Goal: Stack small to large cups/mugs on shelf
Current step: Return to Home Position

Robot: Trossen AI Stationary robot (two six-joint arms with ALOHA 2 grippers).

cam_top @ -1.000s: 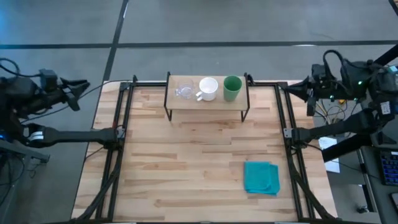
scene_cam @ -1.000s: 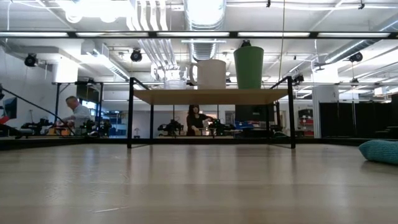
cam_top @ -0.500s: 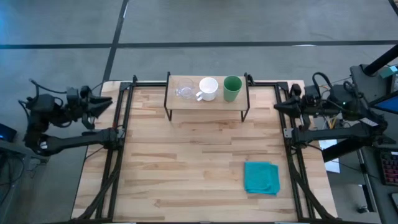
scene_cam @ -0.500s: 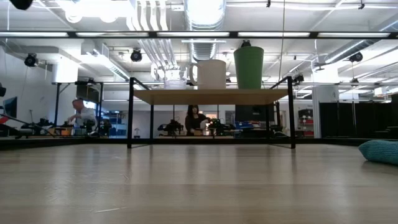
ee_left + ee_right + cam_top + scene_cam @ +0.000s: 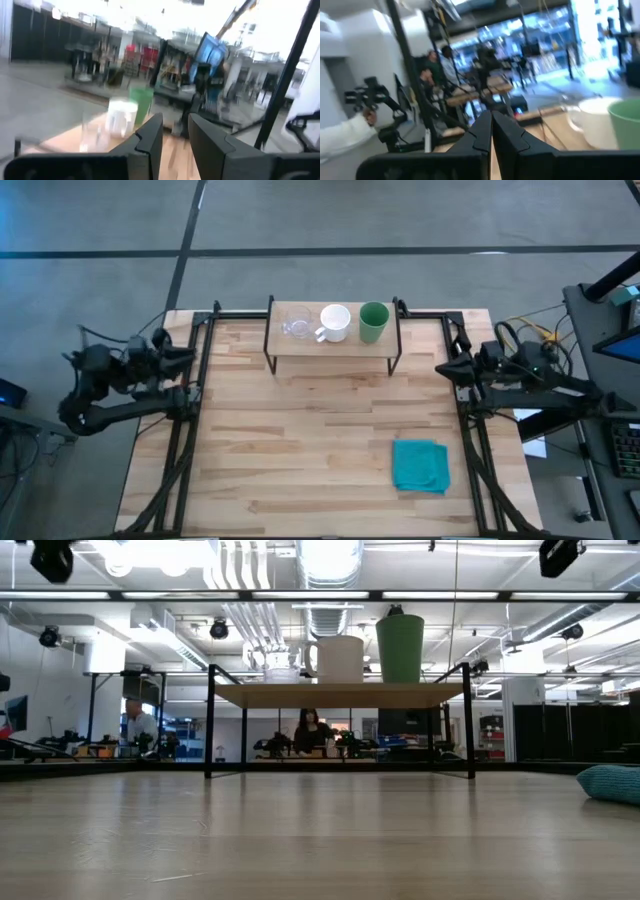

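The shelf (image 5: 333, 348) stands at the table's far middle on thin black legs. On its board stand, bottoms down, a clear glass cup (image 5: 296, 326), a white handled mug (image 5: 335, 322) and a green cup (image 5: 373, 322), in a row from left to right; they also show in the low view (image 5: 340, 658). My left gripper (image 5: 188, 355) is at the table's left edge, open by a narrow gap (image 5: 175, 125) and empty. My right gripper (image 5: 443, 368) is at the table's right edge, shut (image 5: 491, 120) and empty. Both point toward the table's middle.
A folded teal cloth (image 5: 420, 465) lies on the tabletop at the near right. Black frame rails (image 5: 190, 410) run along the table's left and right sides. People show in the room beyond the table (image 5: 312, 730).
Both arms have swung in from outside the table. My left gripper has gone toward the table's left edge and a little nearer; my right gripper has gone toward the table's middle and a little nearer. The cups and the shelf have kept still.
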